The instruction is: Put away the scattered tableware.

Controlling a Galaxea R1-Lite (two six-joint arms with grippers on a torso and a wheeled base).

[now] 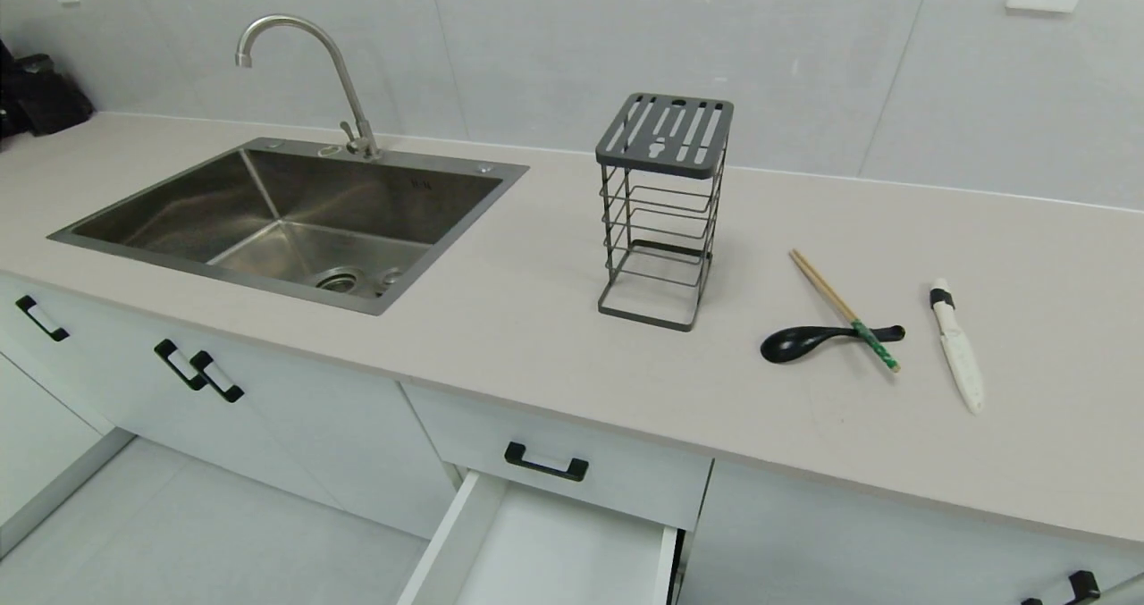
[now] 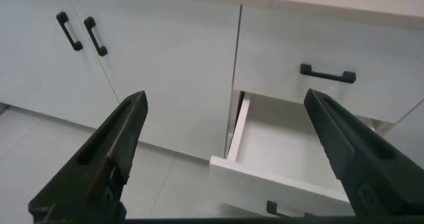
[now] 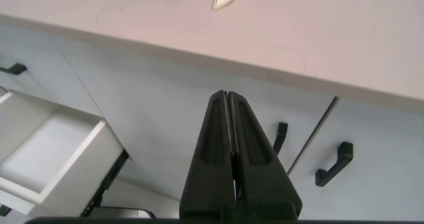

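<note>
Head view: chopsticks across handle of black spoon; left fingers wide, right fingers together

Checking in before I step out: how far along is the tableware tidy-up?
Done: the drawer stands pulled open. In hand: nothing; the left gripper is open, the right gripper shut, both empty. Left: the black spoon, chopsticks and white knife all lie on the counter beside the wire rack.

You've got a black spoon lying flat on the countertop toward its front right. Green-tipped wooden chopsticks cross its handle, and a white knife lies near them, nearer the right end.
</note>
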